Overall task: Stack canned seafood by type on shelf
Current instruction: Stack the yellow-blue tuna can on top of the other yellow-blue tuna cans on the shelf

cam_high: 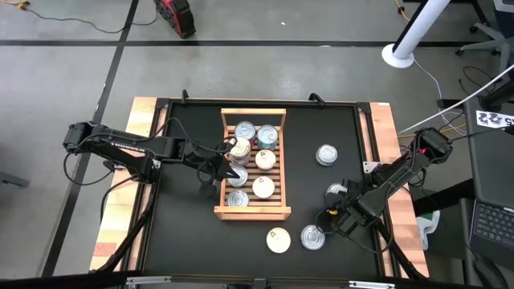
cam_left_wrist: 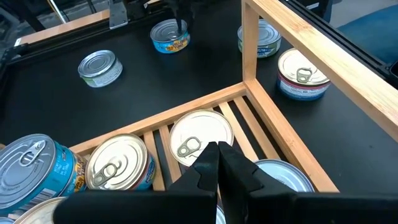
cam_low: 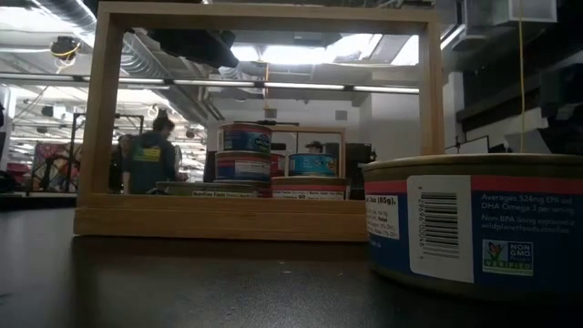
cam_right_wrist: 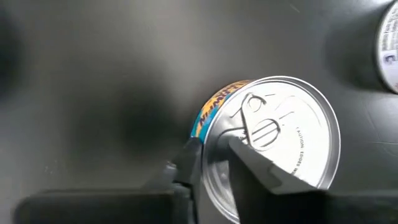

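Looking down, the left gripper [cam_high: 230, 150] hovers closed over the shelf [cam_high: 252, 211] at table centre; the right gripper [cam_high: 331, 217] sits at four o'clock.

Its wrist view shows fingers [cam_right_wrist: 261, 168] pinching a silver-lidded can [cam_right_wrist: 273, 146] across the rim.

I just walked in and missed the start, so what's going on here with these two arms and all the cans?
The robot is sorting cans onto a wooden shelf. The right pincer is down on the table's right side, its fingers set over the rim of a silver-lidded can, apparently closing for a pickup. The left pincer is shut and hovers over the cans already on the shelf, holding nothing. A few loose cans wait on the black table.
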Robot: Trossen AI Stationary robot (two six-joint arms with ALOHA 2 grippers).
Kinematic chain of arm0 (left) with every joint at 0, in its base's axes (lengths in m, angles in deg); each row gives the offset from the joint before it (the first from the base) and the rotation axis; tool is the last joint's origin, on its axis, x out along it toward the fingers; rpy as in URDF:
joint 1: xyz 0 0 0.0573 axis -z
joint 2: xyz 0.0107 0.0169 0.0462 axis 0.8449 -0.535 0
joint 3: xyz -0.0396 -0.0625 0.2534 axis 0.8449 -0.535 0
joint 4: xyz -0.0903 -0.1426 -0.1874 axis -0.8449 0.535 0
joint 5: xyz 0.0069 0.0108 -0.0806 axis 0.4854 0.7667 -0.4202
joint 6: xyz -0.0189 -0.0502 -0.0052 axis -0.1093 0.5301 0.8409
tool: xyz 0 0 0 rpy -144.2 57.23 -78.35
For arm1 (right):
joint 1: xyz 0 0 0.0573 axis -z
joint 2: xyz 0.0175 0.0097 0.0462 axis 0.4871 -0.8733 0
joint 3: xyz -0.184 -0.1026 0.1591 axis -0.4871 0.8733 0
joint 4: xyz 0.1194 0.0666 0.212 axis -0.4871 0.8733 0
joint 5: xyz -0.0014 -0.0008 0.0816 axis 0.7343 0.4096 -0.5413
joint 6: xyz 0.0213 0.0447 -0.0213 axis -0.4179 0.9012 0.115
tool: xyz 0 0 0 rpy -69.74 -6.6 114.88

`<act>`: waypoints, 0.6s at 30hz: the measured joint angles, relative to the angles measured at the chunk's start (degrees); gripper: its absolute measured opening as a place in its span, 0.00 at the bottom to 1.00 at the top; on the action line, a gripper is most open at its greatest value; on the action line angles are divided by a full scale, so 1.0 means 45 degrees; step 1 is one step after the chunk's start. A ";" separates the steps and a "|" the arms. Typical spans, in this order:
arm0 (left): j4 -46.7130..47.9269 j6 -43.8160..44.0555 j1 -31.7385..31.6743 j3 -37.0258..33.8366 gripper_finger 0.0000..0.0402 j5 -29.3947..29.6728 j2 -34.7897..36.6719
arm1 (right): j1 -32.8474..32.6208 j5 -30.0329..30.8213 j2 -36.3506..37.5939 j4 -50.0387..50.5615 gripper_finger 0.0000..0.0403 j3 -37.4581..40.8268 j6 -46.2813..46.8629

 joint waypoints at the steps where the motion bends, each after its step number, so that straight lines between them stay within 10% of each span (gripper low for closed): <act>1: 0.0000 -0.0004 0.0000 0.0000 0.00 0.0002 0.0000 | 0.0000 0.0030 0.0000 0.0057 0.14 0.0000 0.0000; 18: 0.0000 -0.0458 0.0000 -0.0010 0.00 0.0000 -0.0005 | 0.0005 0.1269 -0.0024 -0.0005 0.00 0.0034 0.0000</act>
